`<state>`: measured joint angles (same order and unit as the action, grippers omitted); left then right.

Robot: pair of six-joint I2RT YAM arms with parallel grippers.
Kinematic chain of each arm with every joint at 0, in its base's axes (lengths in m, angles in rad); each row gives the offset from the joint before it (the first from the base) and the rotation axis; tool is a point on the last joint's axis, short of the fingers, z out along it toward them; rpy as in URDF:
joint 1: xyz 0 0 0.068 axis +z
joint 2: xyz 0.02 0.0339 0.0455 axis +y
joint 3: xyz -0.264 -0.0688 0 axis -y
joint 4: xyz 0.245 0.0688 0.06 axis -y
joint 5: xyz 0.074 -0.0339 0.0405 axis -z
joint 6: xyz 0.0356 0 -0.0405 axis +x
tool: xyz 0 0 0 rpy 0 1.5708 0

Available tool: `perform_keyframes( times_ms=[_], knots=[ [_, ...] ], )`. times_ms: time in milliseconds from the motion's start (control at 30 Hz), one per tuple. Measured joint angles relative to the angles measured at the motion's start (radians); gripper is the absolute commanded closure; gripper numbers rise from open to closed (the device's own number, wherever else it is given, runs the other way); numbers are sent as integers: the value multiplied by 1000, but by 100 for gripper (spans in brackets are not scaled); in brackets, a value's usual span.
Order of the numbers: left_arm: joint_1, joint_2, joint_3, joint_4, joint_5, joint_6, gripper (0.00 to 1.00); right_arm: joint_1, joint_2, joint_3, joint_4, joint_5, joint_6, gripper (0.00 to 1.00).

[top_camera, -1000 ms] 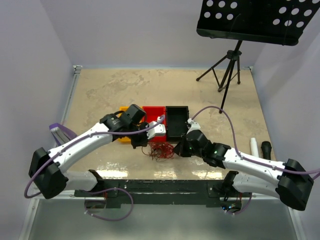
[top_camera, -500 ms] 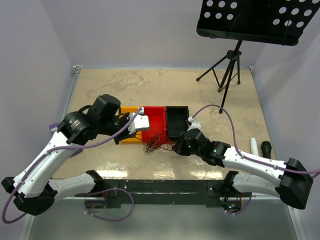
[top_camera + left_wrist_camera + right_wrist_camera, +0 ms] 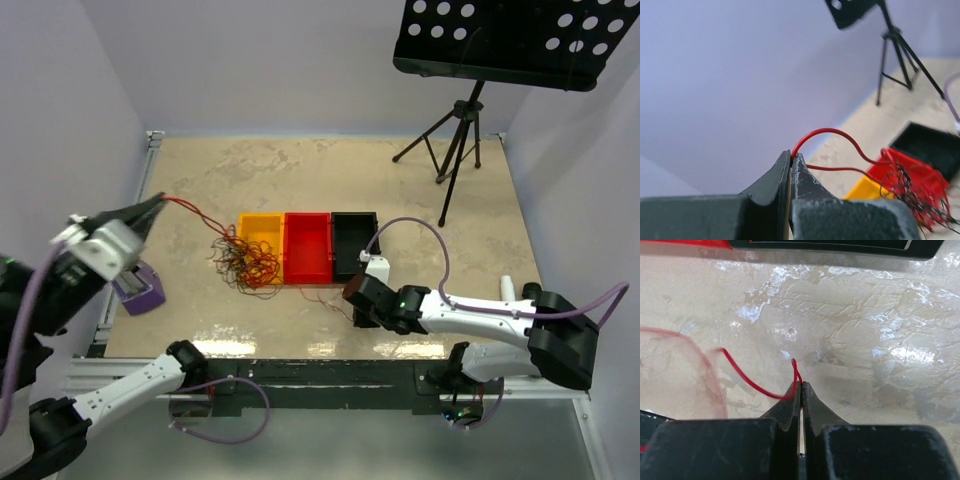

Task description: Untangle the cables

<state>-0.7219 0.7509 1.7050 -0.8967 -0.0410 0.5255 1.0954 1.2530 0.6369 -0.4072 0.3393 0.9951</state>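
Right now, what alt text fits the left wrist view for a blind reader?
The left pincer is shut on a thin red cable that arcs away to a tangle of red and dark cables by a yellow bin, red bin and black bin.

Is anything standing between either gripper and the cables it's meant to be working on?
Nothing visible does. The left gripper is shut on a red wire that runs from the tangle at the yellow bin. The right gripper is shut on a red strand low over the table.
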Motion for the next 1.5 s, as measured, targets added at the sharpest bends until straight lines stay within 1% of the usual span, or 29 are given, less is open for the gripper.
perform_keyframes(
  times_ms=[67, 167, 233, 267, 333, 367, 467, 533, 633, 900, 1000, 1100, 1133, 1233, 1333, 1500],
  knots=[
    [0, -45, -3, 91, -58, 0, 100, 6, 0, 5, -18, 15, 7, 100],
    [0, -55, -15, 201, -133, 0, 100, 11, -2, 17, -37, 38, 17, 100],
    [0, -55, -59, 290, -219, 7, 100, 13, -7, 21, -50, 51, 25, 100],
    [0, -53, -100, 367, -296, 20, 100, 16, -10, 21, -58, 58, 29, 100],
    [0, -43, -151, 476, -402, 44, 100, 18, -18, 21, -71, 66, 37, 100],
    [0, -33, -163, 506, -441, 48, 100, 18, -24, 21, -77, 69, 41, 100],
    [0, -17, -177, 529, -469, 34, 100, 18, -50, 27, -105, 88, 52, 100],
    [0, -21, -186, 504, -452, 18, 100, 18, -61, 47, -131, 100, 60, 100],
    [0, -40, -234, 439, -373, 1, 100, 18, -100, 97, -169, 122, 64, 100],
    [0, -104, -540, 161, -54, -14, 100, 18, -240, 299, -195, 169, 24, 100],
    [0, -108, -573, 75, 82, -7, 100, 18, -274, 332, -186, 167, -13, 100],
    [0, -116, -575, 35, 190, 0, 100, 18, -303, 360, -169, 163, -60, 100],
    [0, -124, -575, 38, 205, -1, 100, 18, -313, 372, -158, 162, -78, 100],
    [0, -139, -567, 81, 187, -1, 100, 18, -340, 417, -126, 151, -125, 100],
    [0, -143, -528, 214, 99, 12, 100, 18, -365, 460, -86, 137, -166, 100],
    [0, -115, -367, 426, -18, 42, 100, 18, -405, 491, -41, 120, -209, 100]
  ],
)
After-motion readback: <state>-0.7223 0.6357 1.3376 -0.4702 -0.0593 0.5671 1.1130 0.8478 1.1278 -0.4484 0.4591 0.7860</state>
